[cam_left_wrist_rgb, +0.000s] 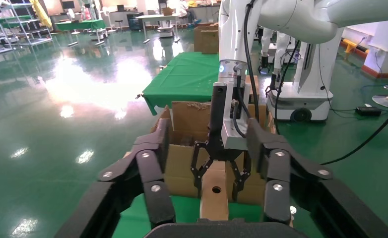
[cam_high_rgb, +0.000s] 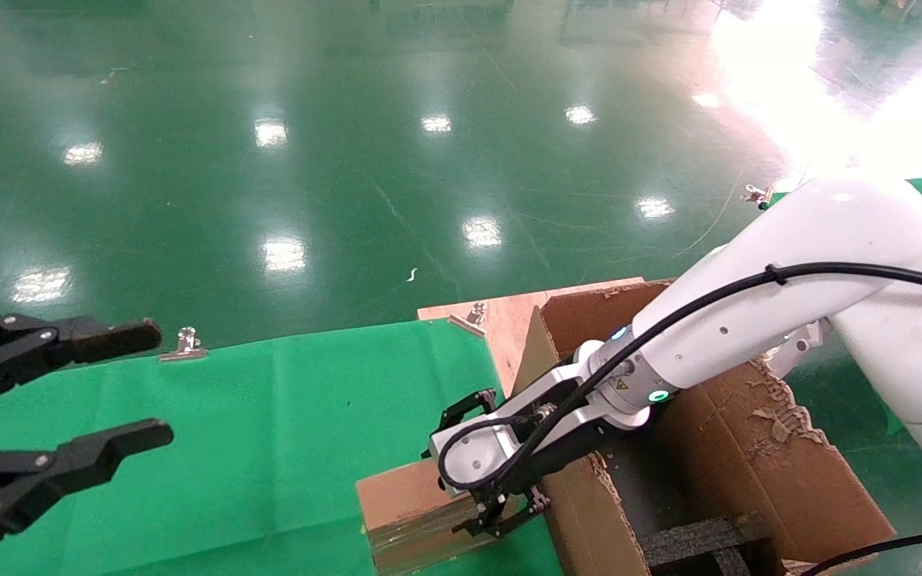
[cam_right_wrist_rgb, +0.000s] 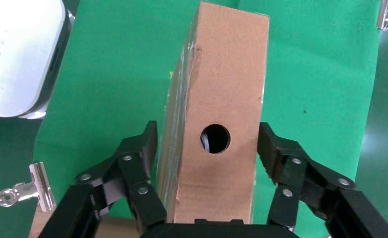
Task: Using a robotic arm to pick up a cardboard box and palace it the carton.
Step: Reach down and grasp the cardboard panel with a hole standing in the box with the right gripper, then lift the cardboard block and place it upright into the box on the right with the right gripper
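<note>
Green cloth (cam_high_rgb: 269,424) covers the table under the work, with glossy green floor (cam_high_rgb: 349,160) beyond. Over the cloth's near edge the right gripper (cam_high_rgb: 501,512), on the white arm (cam_high_rgb: 789,296), reaches down onto the box (cam_high_rgb: 405,504). That box stands on a long narrow side, just beside the carton (cam_high_rgb: 749,448) and possibly touching its wall, which rises immediately behind the gripper.

In the right wrist view the fingers (cam_right_wrist_rgb: 137,163) straddle the box's narrow face around its round hole (cam_right_wrist_rgb: 215,139). One finger stands a little off the taped side, while the other sits at or barely off the opposite edge, so the jaws look part closed but I judge the grip not yet firm. The box does not appear lifted.

The left gripper (cam_high_rgb: 101,392) hangs open and idle, well off to the side, holding nothing.

Risks from here:
- Clear tape on the side looks slick, so a light squeeze could let the box slide out during the lift
- A hold near one end may let the long box swing or tilt downward
- The carton's ragged flap (cam_high_rgb: 781,408) and near wall could catch the box if it is carried over too low
- Black foam (cam_high_rgb: 701,544) inside narrows the space, so a tilted box could jam on it
</note>
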{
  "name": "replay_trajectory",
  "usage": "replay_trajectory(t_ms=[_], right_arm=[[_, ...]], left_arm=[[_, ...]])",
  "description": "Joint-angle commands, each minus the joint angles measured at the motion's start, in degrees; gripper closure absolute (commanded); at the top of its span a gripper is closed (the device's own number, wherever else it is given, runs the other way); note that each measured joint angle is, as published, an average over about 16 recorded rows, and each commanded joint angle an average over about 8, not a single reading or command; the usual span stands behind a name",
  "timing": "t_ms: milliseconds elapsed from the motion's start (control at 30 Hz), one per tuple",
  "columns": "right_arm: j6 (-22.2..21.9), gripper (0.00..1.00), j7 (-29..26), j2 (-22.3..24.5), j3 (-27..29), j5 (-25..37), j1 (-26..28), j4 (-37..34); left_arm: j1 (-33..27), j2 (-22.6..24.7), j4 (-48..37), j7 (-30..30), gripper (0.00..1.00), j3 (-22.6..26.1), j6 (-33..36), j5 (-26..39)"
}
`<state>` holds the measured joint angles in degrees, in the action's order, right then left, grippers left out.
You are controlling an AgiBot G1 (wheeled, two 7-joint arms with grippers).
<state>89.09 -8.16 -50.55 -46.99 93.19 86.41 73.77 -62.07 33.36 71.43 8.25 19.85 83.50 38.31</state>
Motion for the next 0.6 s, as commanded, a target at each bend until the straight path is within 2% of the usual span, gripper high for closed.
replay_trajectory(t_ms=[33, 600], right_arm=[[0.0, 1.0, 0.0, 0.0, 0.0, 0.0, 0.0, 0.0], [0.1, 1.0, -0.2, 0.8, 0.7, -1.9, 0.9, -0.3]], left_arm=[[0.0, 0.0, 0.0, 0.0, 0.0, 0.0, 0.0, 0.0], [0.0, 0.0, 0.0, 0.0, 0.0, 0.0, 0.0, 0.0]])
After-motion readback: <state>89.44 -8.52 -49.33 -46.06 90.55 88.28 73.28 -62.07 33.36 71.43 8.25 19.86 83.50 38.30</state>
